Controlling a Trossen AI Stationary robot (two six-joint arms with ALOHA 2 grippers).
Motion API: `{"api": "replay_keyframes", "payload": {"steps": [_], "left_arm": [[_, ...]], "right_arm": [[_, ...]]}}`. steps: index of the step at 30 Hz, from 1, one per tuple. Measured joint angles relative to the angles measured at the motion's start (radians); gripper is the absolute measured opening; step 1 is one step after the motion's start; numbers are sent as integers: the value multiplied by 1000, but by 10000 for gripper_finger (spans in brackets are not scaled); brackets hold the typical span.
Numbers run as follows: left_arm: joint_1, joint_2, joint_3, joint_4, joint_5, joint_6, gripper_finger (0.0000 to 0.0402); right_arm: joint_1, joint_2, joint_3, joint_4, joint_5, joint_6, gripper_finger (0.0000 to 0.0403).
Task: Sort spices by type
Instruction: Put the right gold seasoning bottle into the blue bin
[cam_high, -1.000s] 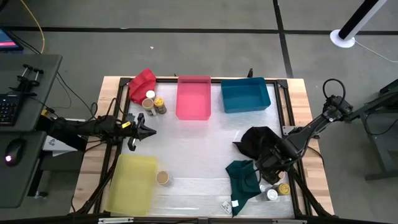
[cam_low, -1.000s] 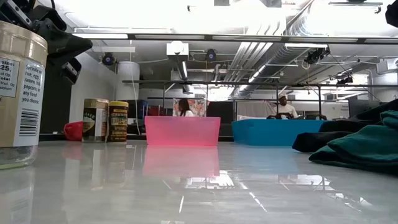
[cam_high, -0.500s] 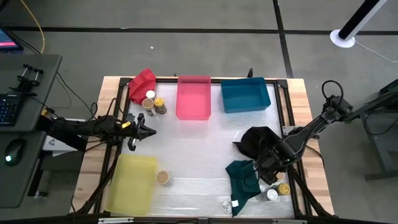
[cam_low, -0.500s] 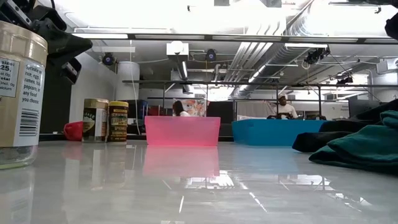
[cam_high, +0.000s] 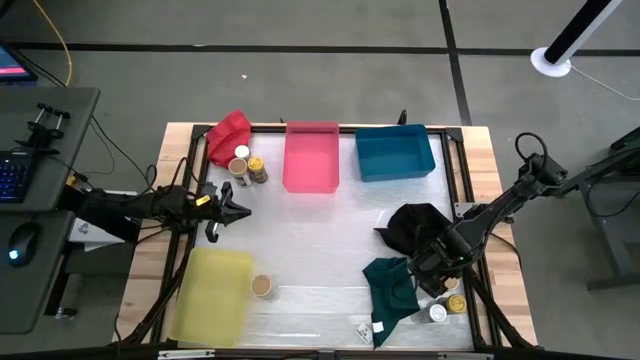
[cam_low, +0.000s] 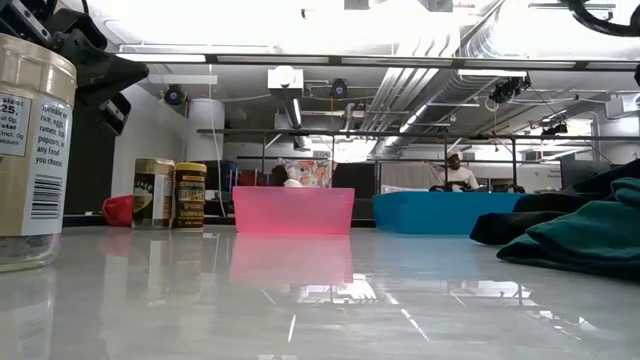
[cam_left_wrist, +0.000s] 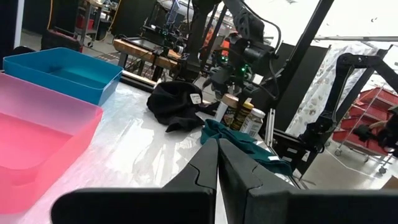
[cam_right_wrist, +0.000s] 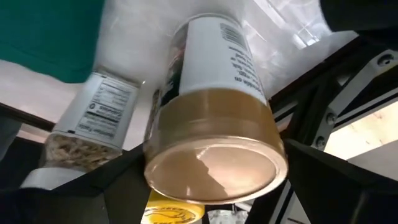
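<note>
My right gripper (cam_high: 440, 274) is at the table's near right corner, open around a tan-lidded spice jar (cam_right_wrist: 211, 118). A white-lidded jar (cam_high: 437, 313) and a yellow-lidded jar (cam_high: 456, 303) stand right beside it. Another tan-lidded jar (cam_high: 261, 286) stands next to the yellow tray (cam_high: 211, 296). Three more jars (cam_high: 240, 166) (cam_high: 257, 169) stand by the red cloth (cam_high: 229, 135). My left gripper (cam_high: 235, 208) hovers shut over the table's left side, touching nothing. My right gripper straddles the tan-lidded jar at its lid end (cam_right_wrist: 186, 140), one dark finger (cam_right_wrist: 115, 180) on each side. The lid faces the wrist camera, so the fingers come down along the jar from above. Its base is on the table.
A pink tray (cam_high: 311, 156) and a blue tray (cam_high: 394, 152) sit along the far edge. A black cloth (cam_high: 415, 228) and a teal cloth (cam_high: 392, 285) lie just left of my right gripper. The table's middle is bare, shiny plastic.
My right arm's upper links have shifted a little, while its gripper has stayed at the jars in the near right corner. A person in the room behind the pink tray has moved.
</note>
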Motion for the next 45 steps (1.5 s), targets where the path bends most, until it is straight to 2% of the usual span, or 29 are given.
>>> {"api": "replay_keyframes", "payload": {"steps": [5,9,10,17,19,21,26,30,34,39,45], "left_arm": [[0,0,0,0,0,0,0],[0,0,0,0,0,0,0],[0,0,0,0,0,0,0],[0,0,0,0,0,0,0],[0,0,0,0,0,0,0],[0,0,0,0,0,0,0],[0,0,0,0,0,0,0],[0,0,0,0,0,0,0],[0,0,0,0,0,0,0],[0,0,0,-1,0,0,0],[0,0,0,0,0,0,0]], "right_arm": [[-1,0,0,6,-3,-11,323],[-1,-1,34,-7,-11,-30,273],[-1,-3,54,-10,-7,-32,271],[-40,-8,296,-142,23,-73,271],[-72,-8,385,-163,82,-81,271],[-119,-9,468,-189,188,-95,271],[-329,-9,603,-257,437,-187,271],[-559,-9,635,-274,533,-335,271],[-808,8,625,-297,584,-484,271],[-1075,92,620,-387,657,-627,271],[-1252,234,618,-392,666,-767,271]]}}
